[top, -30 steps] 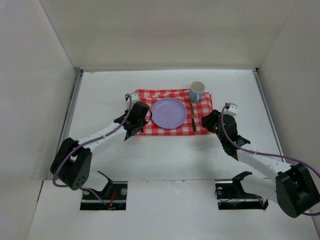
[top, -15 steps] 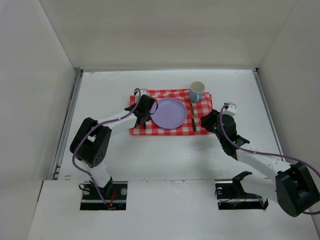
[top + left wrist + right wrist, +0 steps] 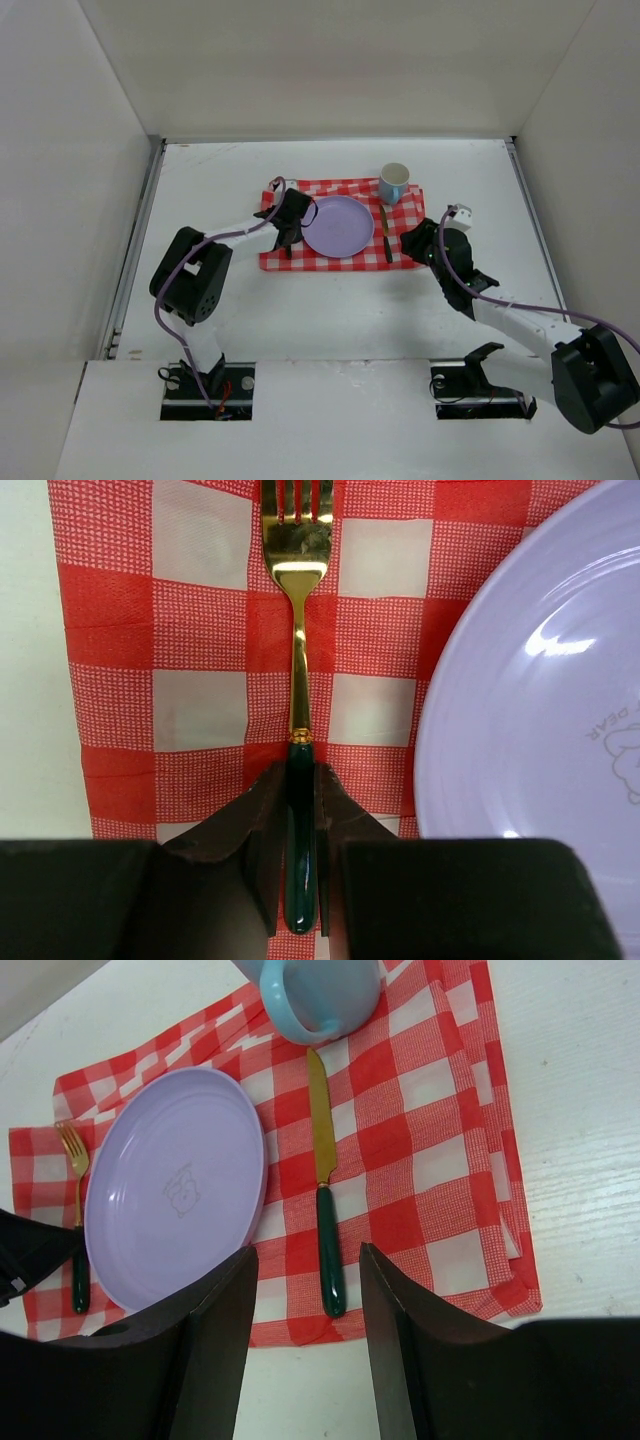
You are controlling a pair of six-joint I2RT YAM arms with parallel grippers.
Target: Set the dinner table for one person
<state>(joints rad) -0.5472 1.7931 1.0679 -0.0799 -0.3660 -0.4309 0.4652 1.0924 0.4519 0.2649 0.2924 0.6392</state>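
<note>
Left wrist view has our left claw (image 3: 298,780) clamped on the dark green handle of the fork (image 3: 297,660), near its neck end, with the gold neck and tines running straight ahead of it. We judge the fork light, stiff and rather slick on that glossy handle, so the low, narrow grip suits it. The checked cloth (image 3: 200,640) beneath is soft and may drag or wrinkle. The plate (image 3: 530,700) lies just right of this claw, and the bare surface (image 3: 30,680) shows to its left. The right claw (image 3: 308,1255) stands apart and holds nothing, with the knife (image 3: 322,1190) and mug (image 3: 310,995) ahead of it. The tine tips and mug rim are cut off, and the fork rests on the cloth.
</note>
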